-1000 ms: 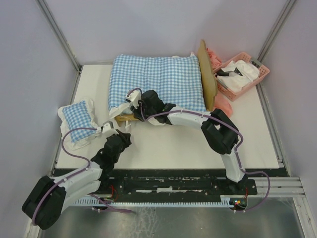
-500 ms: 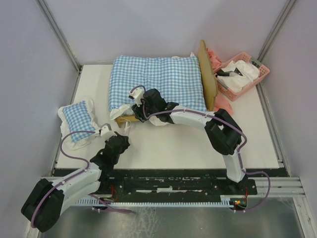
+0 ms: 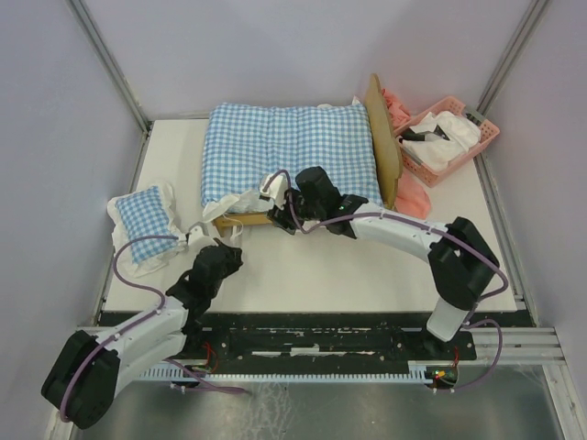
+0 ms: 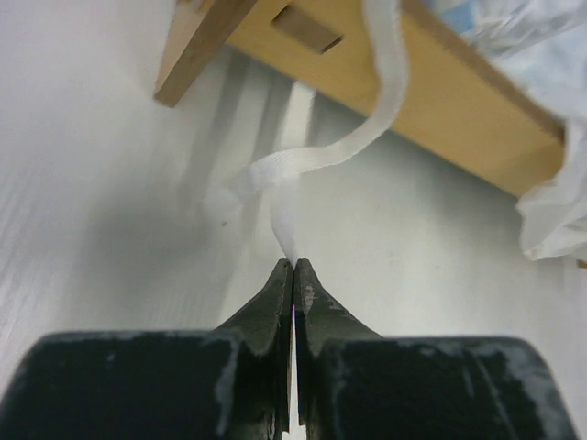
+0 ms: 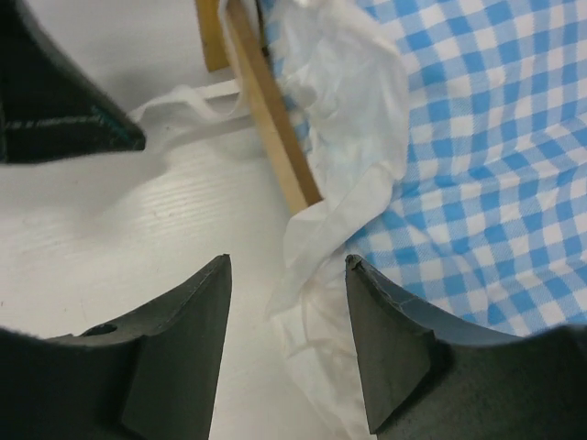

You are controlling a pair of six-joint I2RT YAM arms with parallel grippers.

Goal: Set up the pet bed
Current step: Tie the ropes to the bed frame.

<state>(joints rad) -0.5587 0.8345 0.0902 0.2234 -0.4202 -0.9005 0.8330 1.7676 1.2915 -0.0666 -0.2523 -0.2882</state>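
Two grippers work the bed (image 3: 246, 218), at the table's (image 3: 303, 275) far edge. Left gripper (image 4: 293, 266) pinches a white tie (image 4: 303, 165); right gripper (image 5: 286, 275) gapes empty over the frill (image 5: 339, 211). Next, I reckon: fasten the tie round the rail.

A robot test cell — plain grey walls (image 3: 275, 55), aluminium posts (image 3: 110, 66); white table (image 3: 303, 275).

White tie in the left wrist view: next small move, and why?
Probably draw the left end effector back slightly to take up slack. It is shut on the tip of the white tie, which droops in a loose loop off the pet bed rail. The right end effector is open above the white frill, holding nothing.
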